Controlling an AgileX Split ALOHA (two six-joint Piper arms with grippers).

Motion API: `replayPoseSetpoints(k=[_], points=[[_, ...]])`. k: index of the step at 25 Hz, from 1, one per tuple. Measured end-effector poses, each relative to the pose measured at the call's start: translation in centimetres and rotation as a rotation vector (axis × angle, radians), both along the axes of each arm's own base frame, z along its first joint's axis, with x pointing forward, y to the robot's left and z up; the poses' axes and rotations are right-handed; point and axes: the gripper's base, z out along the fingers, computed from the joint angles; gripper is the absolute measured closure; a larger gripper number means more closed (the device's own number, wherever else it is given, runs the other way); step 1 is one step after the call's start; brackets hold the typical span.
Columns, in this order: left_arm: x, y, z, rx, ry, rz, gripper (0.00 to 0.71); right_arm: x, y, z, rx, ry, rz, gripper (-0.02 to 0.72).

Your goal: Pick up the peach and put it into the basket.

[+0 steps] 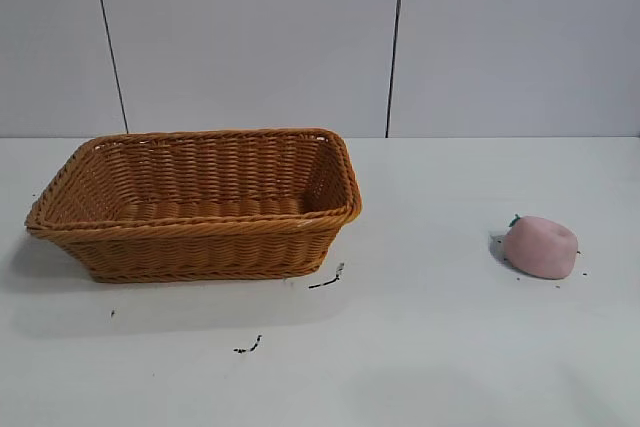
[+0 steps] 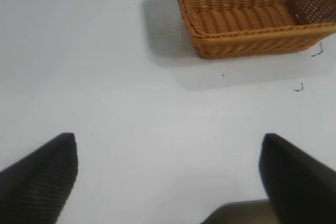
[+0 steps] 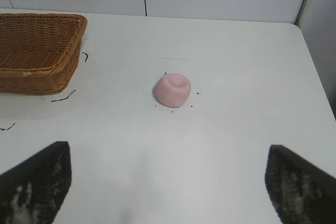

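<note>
The pale pink peach (image 1: pixel 541 246) lies on the white table at the right, its small green leaf toward the basket; it also shows in the right wrist view (image 3: pixel 172 90). The orange-brown wicker basket (image 1: pixel 197 239) stands empty at the left, and shows in the left wrist view (image 2: pixel 252 38) and the right wrist view (image 3: pixel 37 72). Neither gripper appears in the exterior view. My right gripper (image 3: pixel 169 153) is open and empty, some way short of the peach. My left gripper (image 2: pixel 169 142) is open and empty over bare table, away from the basket.
Small black specks and scraps lie on the table (image 1: pixel 420 347) near the basket's front corner (image 1: pixel 328 280) and further forward (image 1: pixel 248 347). A grey panelled wall (image 1: pixel 300 37) stands behind the table. The table's edge (image 3: pixel 315 61) runs beyond the peach in the right wrist view.
</note>
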Motion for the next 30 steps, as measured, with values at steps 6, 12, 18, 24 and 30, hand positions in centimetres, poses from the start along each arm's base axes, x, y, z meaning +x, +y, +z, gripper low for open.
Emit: replayPoseSetpoints(k=[6,12,18,24,30], points=[[0.0,0.0,0.0,0.000,0.000,0.000,0.018,0.0,0.0,0.0,0.000,0.000,0.000,0.014],[0.0,0.0,0.0,0.000,0.000,0.000,0.018,2.6,0.0,1.9,-0.011,0.123,-0.004,0.014],[0.0,0.0,0.0,0.000,0.000,0.000,0.018,10.5,0.2,3.4,-0.024,0.414,-0.006,0.014],[0.0,0.0,0.0,0.000,0.000,0.000,0.018,20.9,0.5,1.9,-0.031,0.649,-0.008,0.014],[0.0,0.0,0.0,0.000,0.000,0.000,0.018,29.9,0.8,-1.1,-0.036,0.797,-0.007,0.014]])
